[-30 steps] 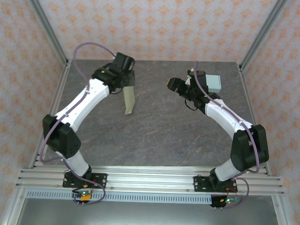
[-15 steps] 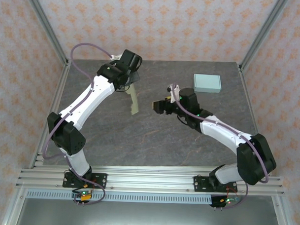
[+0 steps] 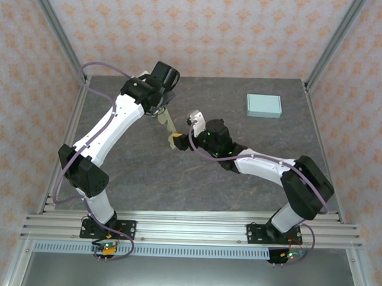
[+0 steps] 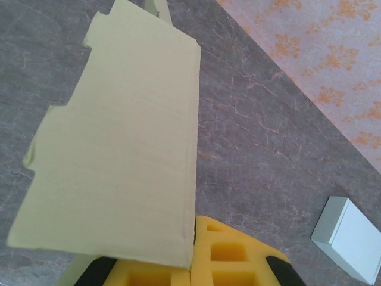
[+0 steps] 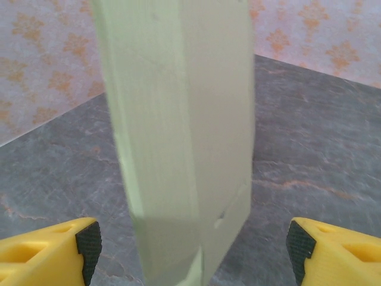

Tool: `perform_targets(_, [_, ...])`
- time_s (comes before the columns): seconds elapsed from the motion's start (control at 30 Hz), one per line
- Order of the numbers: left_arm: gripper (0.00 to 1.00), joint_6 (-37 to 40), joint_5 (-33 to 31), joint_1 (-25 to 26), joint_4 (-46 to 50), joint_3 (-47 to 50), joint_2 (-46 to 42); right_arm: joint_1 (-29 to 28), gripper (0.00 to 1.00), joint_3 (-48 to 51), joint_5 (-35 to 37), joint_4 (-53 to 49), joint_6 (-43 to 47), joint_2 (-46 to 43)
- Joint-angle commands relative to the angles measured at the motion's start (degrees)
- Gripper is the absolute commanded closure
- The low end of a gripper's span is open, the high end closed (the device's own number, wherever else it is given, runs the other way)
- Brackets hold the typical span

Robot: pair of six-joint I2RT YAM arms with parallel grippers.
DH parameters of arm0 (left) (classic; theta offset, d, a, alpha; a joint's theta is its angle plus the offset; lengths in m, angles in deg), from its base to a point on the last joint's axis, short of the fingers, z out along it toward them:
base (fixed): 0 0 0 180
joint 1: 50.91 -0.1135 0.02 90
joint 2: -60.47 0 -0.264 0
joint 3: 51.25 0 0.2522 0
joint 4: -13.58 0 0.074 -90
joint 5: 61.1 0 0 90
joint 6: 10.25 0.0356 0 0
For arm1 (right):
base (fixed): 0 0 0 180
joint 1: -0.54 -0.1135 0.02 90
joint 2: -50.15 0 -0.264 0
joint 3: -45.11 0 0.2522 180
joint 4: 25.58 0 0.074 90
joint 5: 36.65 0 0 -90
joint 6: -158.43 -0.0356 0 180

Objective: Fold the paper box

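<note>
Looking down from the top camera, I see my left fingers (image 4: pixel 226 265) pinching one end of the flattened paper box (image 3: pixel 169 123), which hangs tilted over the middle-back of the tabletop (image 3: pixel 177 186). My right fingers (image 5: pixel 53 247) are spread wide, one on each side of the box's lower end, with a gap on both sides. A small grey box (image 3: pixel 264 105) sits well apart at the back right.
</note>
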Motion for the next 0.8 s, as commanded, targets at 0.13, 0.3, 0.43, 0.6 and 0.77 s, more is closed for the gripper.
perform_targets(0.13, [1.0,-4.4,-1.5,-0.4,2.7,-1.4,0.1,-2.1,0.18,-4.8,-0.2,3.6,2.0,4.8])
perform_targets(0.3, [1.0,-4.3,-1.2,-0.3,2.4,-1.5,0.4,-2.1,0.32,-7.1,7.5,5.5,0.4,9.1])
perform_targets(0.43, [1.0,-3.5,-2.1,-0.3,2.5,-1.5,0.1,-2.1,0.65,-8.0,7.8,5.9,-0.8,9.4])
perform_targets(0.6, [0.82,0.5,-1.6,-0.7,-0.3,0.3,-2.2,-2.0,0.97,-8.6,6.9,0.9,2.0,7.5])
perform_targets(0.77, [0.15,11.3,3.4,-2.4,-8.5,3.8,-7.1,1.2,1.0,-7.2,1.3,-4.3,3.4,4.0])
